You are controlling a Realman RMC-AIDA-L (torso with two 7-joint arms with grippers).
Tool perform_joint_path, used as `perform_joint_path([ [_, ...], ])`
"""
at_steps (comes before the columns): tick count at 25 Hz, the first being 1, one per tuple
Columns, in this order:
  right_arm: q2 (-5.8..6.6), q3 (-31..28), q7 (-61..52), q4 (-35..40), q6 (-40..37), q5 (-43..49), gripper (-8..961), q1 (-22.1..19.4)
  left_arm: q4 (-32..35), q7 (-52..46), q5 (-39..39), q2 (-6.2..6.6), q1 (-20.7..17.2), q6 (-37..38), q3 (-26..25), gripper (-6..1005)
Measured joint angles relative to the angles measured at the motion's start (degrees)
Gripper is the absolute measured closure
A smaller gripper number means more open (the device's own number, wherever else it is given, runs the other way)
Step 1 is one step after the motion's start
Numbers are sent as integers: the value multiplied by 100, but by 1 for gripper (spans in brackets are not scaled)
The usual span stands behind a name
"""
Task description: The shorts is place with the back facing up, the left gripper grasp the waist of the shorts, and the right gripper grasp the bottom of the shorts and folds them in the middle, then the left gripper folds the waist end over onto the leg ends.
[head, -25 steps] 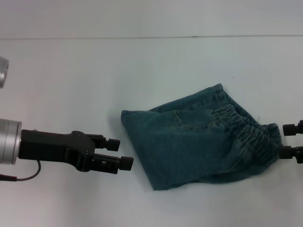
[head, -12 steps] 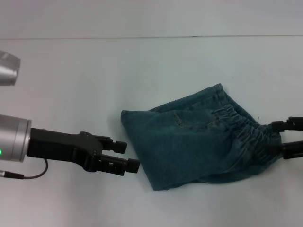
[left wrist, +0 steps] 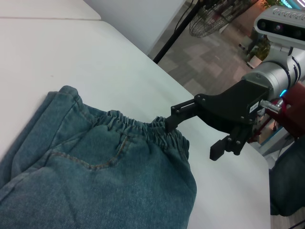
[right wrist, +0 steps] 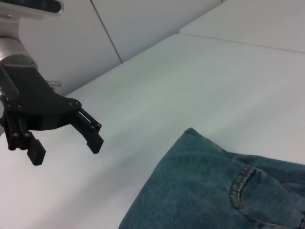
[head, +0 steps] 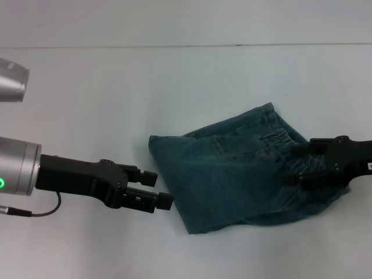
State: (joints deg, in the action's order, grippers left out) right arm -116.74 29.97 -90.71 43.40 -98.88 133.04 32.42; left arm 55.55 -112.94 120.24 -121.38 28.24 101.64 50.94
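Head view: right gripper (head: 292, 164) open over waist (head: 279, 139), hiding it; left gripper (head: 158, 188) open, empty.

Folded blue denim shorts (head: 232, 180) lie flat, gathered waist (head: 302, 165) rightward

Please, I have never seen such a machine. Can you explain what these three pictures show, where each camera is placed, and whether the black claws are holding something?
This is a two-armed robot working at a white table. The head view looks down from the robot's head; the other two come from cameras on its wrists, each showing the opposite arm's claw. On the table lie faded denim shorts, folded. The left gripper, open, is close to the shorts' folded edge and holds nothing. The right gripper, also open, reaches over the gathered elastic waist; both fingers hover above that band, and the jaws are not closed on it.
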Motion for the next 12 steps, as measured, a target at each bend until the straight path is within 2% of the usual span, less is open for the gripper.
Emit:
perform_joint_path([
  [12, -7, 26, -3, -23, 9, -23, -3, 10, -1, 6, 0, -17, -20, -5, -13, 137],
])
